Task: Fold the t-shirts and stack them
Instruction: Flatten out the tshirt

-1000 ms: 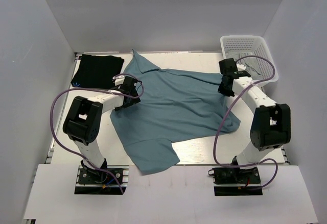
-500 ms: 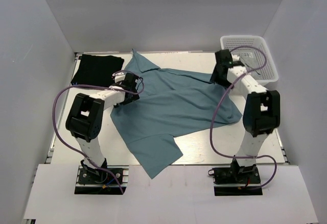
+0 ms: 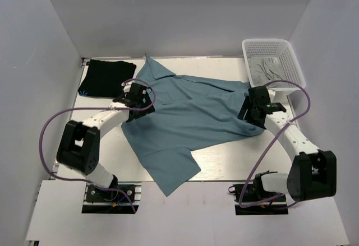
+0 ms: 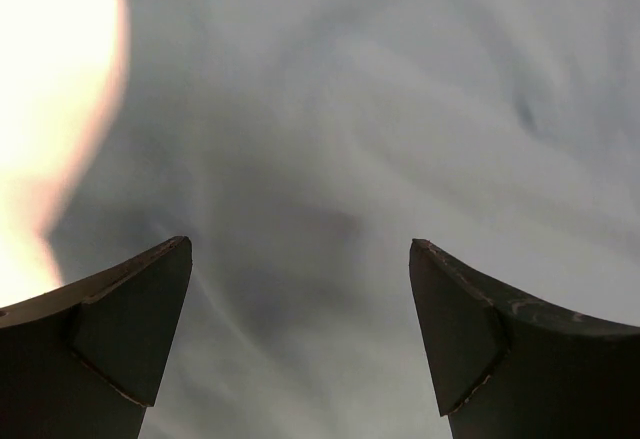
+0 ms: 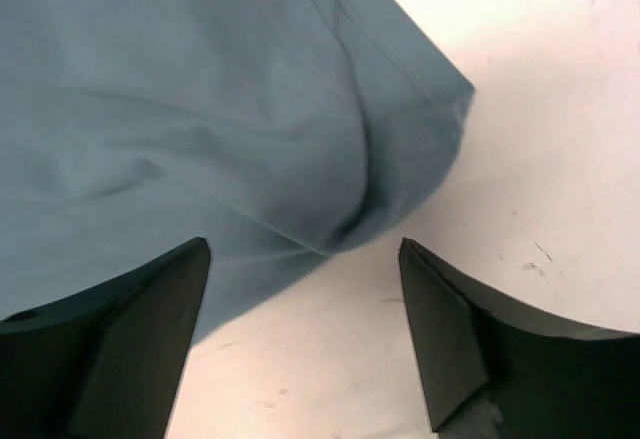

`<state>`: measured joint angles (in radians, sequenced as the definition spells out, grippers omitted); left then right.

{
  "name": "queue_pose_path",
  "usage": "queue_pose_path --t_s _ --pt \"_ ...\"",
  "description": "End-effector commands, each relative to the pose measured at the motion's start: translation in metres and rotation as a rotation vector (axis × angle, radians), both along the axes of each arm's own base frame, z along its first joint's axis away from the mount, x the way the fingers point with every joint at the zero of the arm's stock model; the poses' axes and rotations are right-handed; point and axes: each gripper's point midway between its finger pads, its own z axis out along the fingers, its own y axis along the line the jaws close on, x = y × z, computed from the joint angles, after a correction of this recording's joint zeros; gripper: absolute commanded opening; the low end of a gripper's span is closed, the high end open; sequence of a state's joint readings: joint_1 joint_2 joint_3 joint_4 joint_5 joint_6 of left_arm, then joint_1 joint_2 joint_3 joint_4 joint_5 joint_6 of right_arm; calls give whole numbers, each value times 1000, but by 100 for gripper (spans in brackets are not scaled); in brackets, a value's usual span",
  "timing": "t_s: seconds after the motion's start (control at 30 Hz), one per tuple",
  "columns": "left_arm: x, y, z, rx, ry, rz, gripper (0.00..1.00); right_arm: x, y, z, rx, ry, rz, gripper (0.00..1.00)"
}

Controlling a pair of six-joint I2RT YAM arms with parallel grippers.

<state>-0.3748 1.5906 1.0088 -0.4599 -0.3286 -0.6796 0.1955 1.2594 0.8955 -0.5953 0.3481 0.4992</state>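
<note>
Risk one: teal tee (image 3: pixel 190 117) lies spread but skewed and rumpled across table (image 3: pixel 224 165), collar toward the left side, one sleeve lapping past the near edge. A pinch on a wrinkle instead of a true hem would likely fold it crooked, and a drag could pull that sleeve off. Left gripper (image 4: pixel 300 244), fingers wide apart, sits low over the tee's left side, just beside folded black tee (image 3: pixel 105 78); a stray grab may catch that too. Right gripper (image 5: pixel 303 244), fingers apart and empty, hovers over the tee's right corner, near basket (image 3: pixel 273 42).
</note>
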Motion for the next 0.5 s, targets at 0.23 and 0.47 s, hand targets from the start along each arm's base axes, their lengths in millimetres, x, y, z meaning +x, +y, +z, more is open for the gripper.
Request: queue_pose_path --t_s 0.23,0.47 --pt "-86 -90 1 -397 61 -421 100 18 1 -55 -42 155 -12 58" --pt "-138 -55 -60 -289 250 -319 100 42 -3 -47 -80 119 -67 0"
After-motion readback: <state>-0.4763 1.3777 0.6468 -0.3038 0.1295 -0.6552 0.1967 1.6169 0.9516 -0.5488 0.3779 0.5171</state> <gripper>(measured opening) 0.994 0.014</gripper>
